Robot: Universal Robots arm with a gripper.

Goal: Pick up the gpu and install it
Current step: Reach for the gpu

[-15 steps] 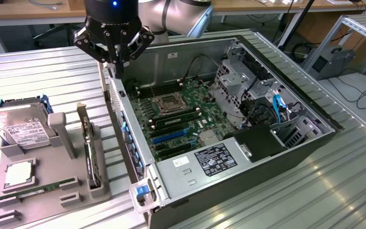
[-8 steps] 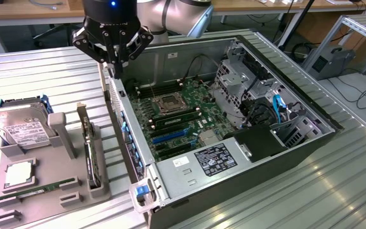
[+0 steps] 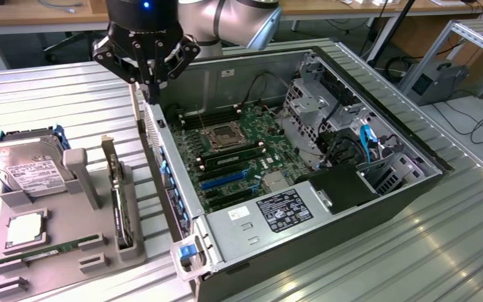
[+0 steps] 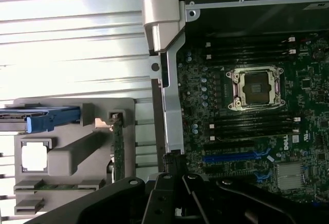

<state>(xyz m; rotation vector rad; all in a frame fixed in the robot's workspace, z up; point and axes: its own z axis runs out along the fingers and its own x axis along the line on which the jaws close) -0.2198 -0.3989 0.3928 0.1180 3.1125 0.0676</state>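
The claw [image 3: 151,88] hangs in the upper left of the exterior view. Its dark fingers are pressed together and there is nothing between them. The tips point straight down, just over the top corner of the side wall of the open computer case [image 3: 224,233]. I cannot tell if they touch the wall. In the wrist view the claw [image 4: 177,193] is a bunch of dark bars, closed and empty.

The gpu [image 3: 117,204] is not in the claw. It sits in the lower left of the exterior view, well apart from the claw and lower in the picture. It stands on its long thin edge in a slot of the gray holder [image 3: 65,217], and its silver end points up the picture toward the claw. In the wrist view the gpu [image 4: 119,147] is a thin strip in the holder, near the case wall but apart from it.

The holder also keeps a square chip [image 3: 25,228], a green memory stick [image 3: 32,257] and a hard drive [image 3: 25,165] with a blue frame. It rests on a table [image 3: 57,100] of shiny metal slats.

The case lies open on its side in the middle of the picture, with the green main board [image 3: 233,157] facing up.

Farther back, the arm [image 3: 237,19] comes in from the top edge. Its gray elbow bends just to the exterior view's right of the claw, and the wrist points down.
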